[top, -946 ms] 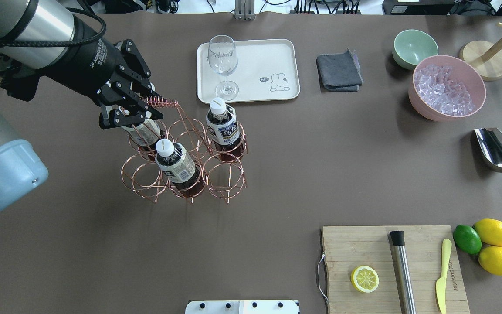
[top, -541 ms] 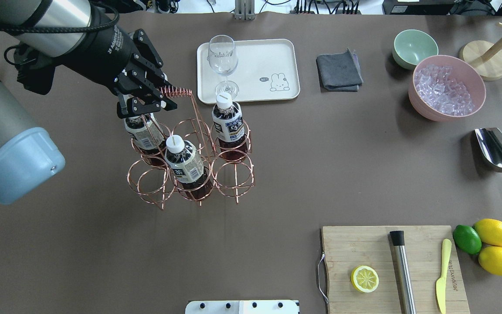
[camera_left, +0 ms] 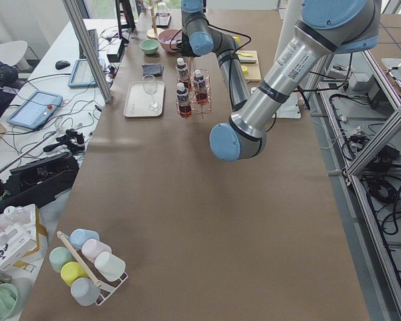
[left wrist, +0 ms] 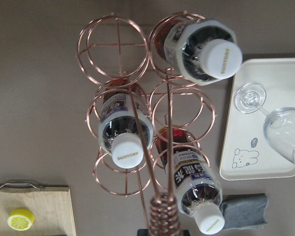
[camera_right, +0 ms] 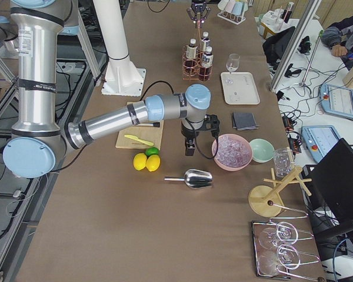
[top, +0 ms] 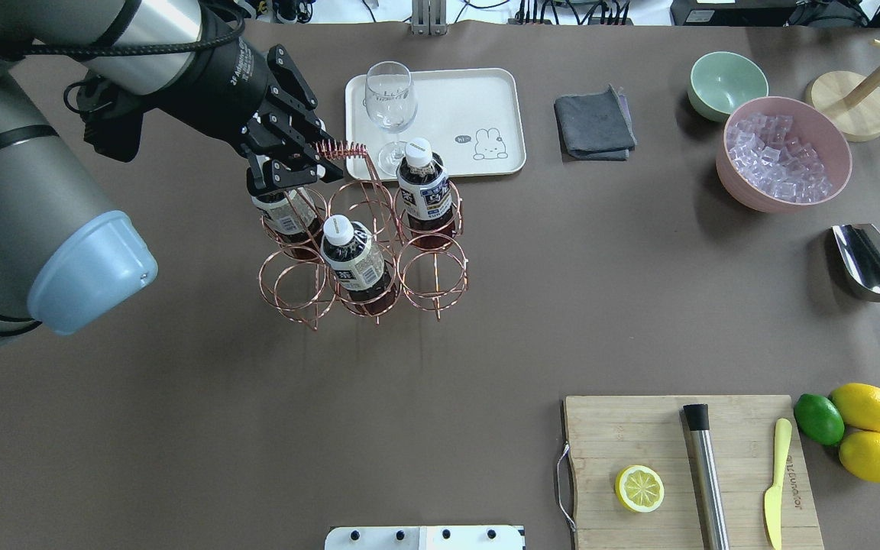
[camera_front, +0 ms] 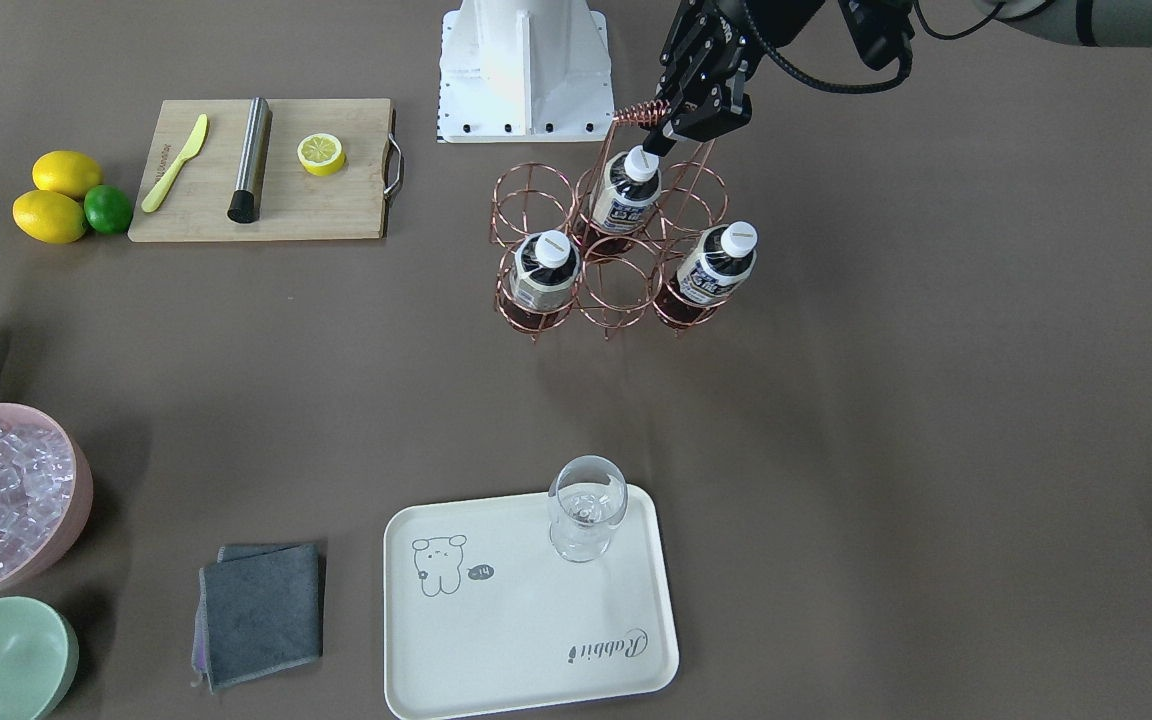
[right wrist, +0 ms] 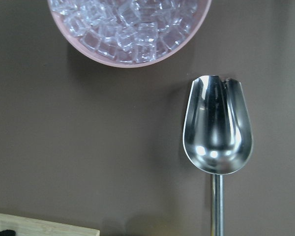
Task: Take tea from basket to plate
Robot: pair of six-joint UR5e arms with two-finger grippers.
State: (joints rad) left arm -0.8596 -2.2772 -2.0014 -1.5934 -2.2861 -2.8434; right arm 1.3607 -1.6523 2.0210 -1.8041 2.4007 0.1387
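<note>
**Table layout, from the robot's edge outward.** Nearest the robot, on its right, a wooden cutting board [top: 608,435] lies on the table [top: 448,367]. It carries a lemon half [top: 639,489], a steel muddler [top: 707,473] and a yellow knife [top: 774,489]. Two lemons [top: 865,406] and a lime [top: 819,418] sit just beside its right edge.

Farther out on that side, a steel scoop [right wrist: 217,125] lies near a pink bowl of ice [top: 745,195]. The right gripper [camera_right: 189,151] hangs above this area, wide open.

On the robot's left, the left gripper [top: 310,160] pinches the coiled grip atop the handle of the basket [top: 370,218]. Whether the basket's feet touch the table cannot be told. All three teas stand in its rings:
- The near tea bottle [top: 356,260] is in the middle cell of the near row.
- The left tea bottle [top: 285,215] is in the far row's left cell.
- The right tea bottle [top: 426,195] is in the far row's right cell.

Beyond the basket, near it but apart, lies the plate [top: 486,99], with a wine glass [top: 390,107] upright at its near left corner. To the plate's right lie a folded grey cloth [top: 594,126] and then a pale green bowl [top: 726,84].
</note>
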